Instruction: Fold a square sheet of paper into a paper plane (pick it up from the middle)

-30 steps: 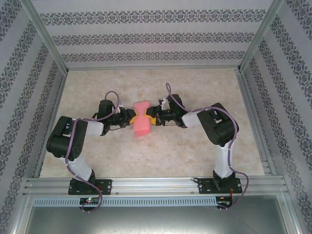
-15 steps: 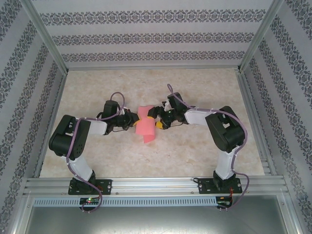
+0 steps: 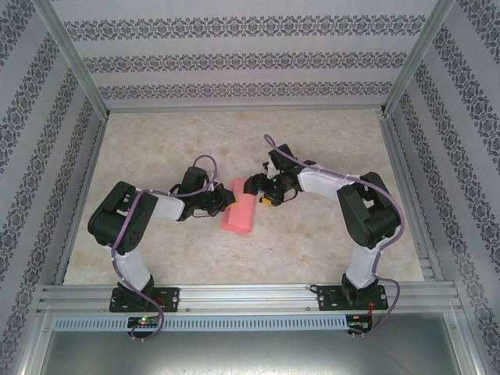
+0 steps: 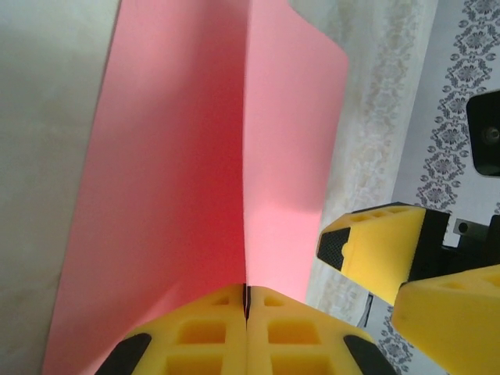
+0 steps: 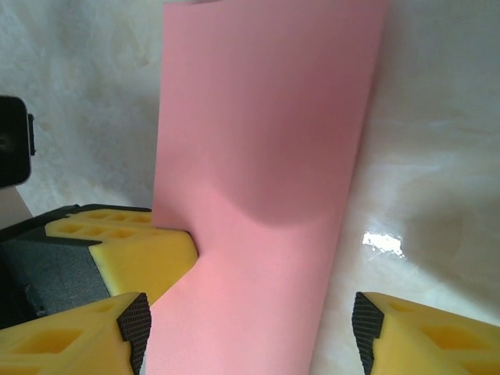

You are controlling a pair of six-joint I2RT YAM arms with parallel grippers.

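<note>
Square sheet of paper [image 3: 239, 214] is doubled over at mid-surface [image 3: 156, 141], left tool [image 4: 246, 305] pinching the upper layer's free edge, right tool [image 5: 250, 316] spread astride the fold; it looks thin and floppy, so you'd grip at the folded middle.

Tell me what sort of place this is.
Probably a robot lab test cell, not a home: an aluminium frame holds patterned wall panels around a marble-look table, and the left arm and right arm are mounted on a rail at its near edge.
</note>
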